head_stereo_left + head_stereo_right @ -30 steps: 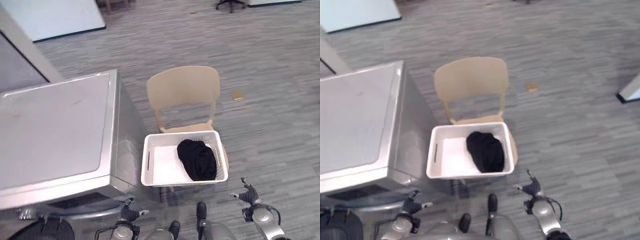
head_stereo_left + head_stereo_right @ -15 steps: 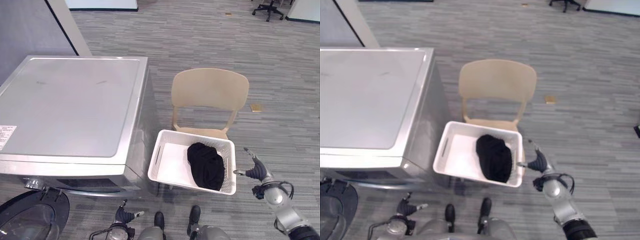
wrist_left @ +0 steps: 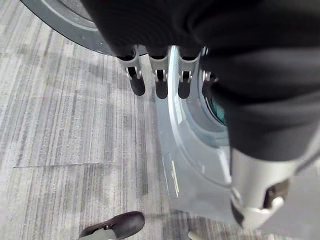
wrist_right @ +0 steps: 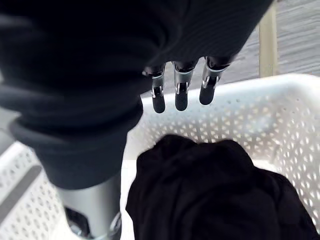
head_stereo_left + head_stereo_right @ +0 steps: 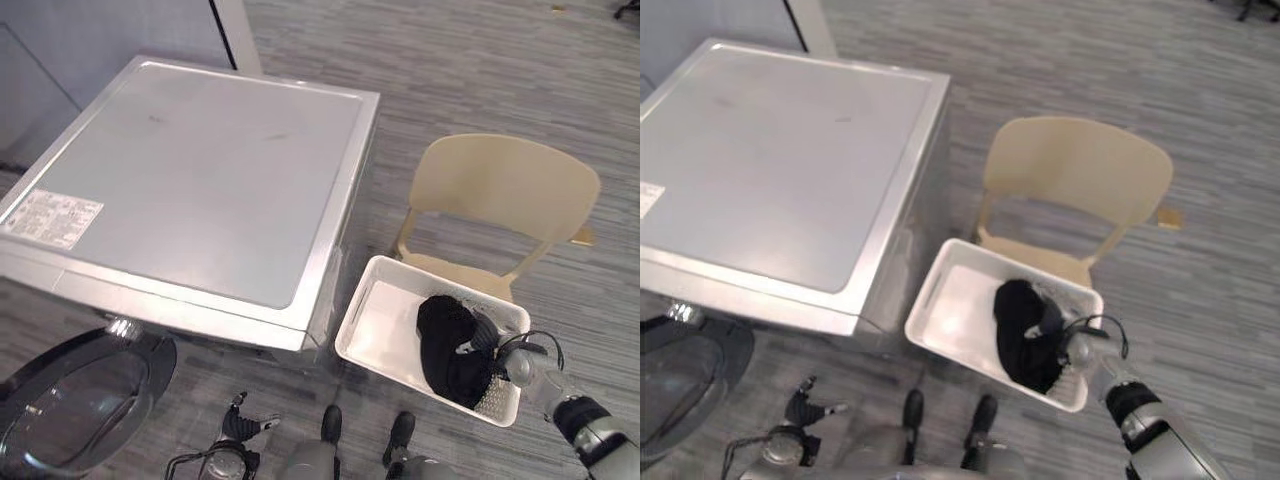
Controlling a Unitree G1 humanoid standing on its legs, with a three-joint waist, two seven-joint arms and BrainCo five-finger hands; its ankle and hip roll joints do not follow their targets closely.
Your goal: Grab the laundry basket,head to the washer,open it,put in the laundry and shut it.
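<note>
Two of the task's steps look complete from where I stand: the white perforated plastic laundry basket (image 5: 970, 325) has been brought to the silver-grey front-loading washer (image 5: 200, 180), and the washer's round glass-fronted door (image 5: 70, 400) hangs swung open at the machine's lower front. The basket rests on the seat of a beige moulded chair (image 5: 510, 200), just beside the washer's right flank.

The laundry, a single bundle of black cloth (image 5: 1025, 335), lies in the basket's right half and has not been lifted out. The basket's left half shows bare white floor.

The right hand (image 5: 1068, 350) is over the basket, at or just above the black bundle. Its fingers (image 4: 181, 95) are straight and spread in the wrist view, with the cloth below them and nothing held. I judge contact with the cloth as unconfirmed.

The left hand (image 5: 238, 425) sits low by the robot's front, near the washer's lower panel. Its fingers (image 3: 161, 82) hang straight and relaxed, empty, with the grey striped carpet (image 3: 60, 125) and the washer front past them.

Outstanding, in my judgement: closing on the black cloth, carrying it across to the open drum, releasing it inside, then pushing the door shut. The drum interior cannot be assessed from these views.
</note>
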